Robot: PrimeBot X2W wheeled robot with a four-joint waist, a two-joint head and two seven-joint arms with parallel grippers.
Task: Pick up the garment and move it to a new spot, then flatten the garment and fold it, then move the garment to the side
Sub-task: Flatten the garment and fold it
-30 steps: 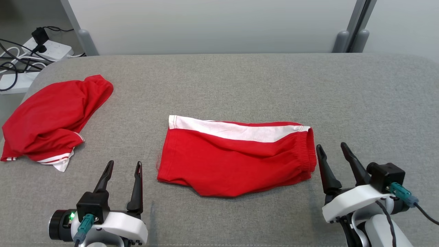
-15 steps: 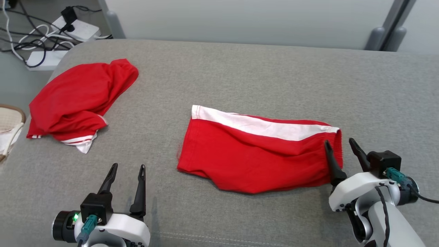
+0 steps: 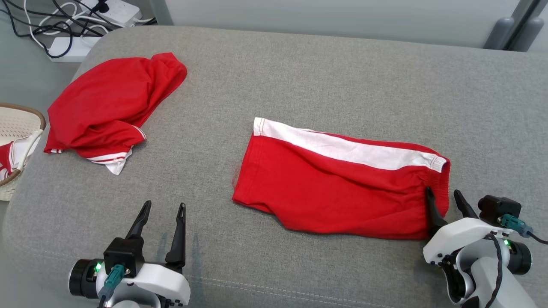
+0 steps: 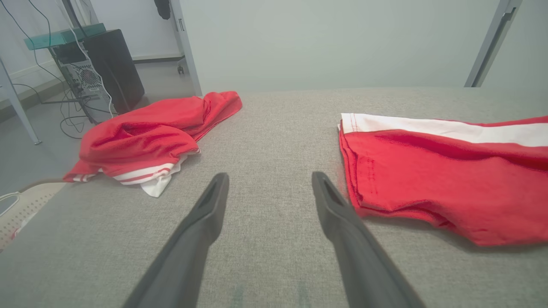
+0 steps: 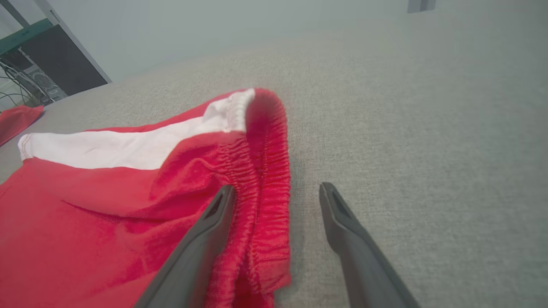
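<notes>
Finds garment [image 3: 342, 184] lying flat on tabletop [image 3: 299, 77], seemingly folded already. Notes right gripper [image 3: 442, 191] fingers wide, straddling waistband [image 5: 265, 141], gripping nothing; left gripper [image 3: 165, 203] fingers wide, idle alongside. Leaves only the move aside.

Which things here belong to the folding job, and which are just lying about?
In the job:
- folded red shorts with a white stripe
- right pincer, open, straddling their waistband
- left pincer, open, over the grey table

Lying about:
- crumpled red garment, far left, not handled
- basket off the table's edge
- power strip on the floor
</notes>
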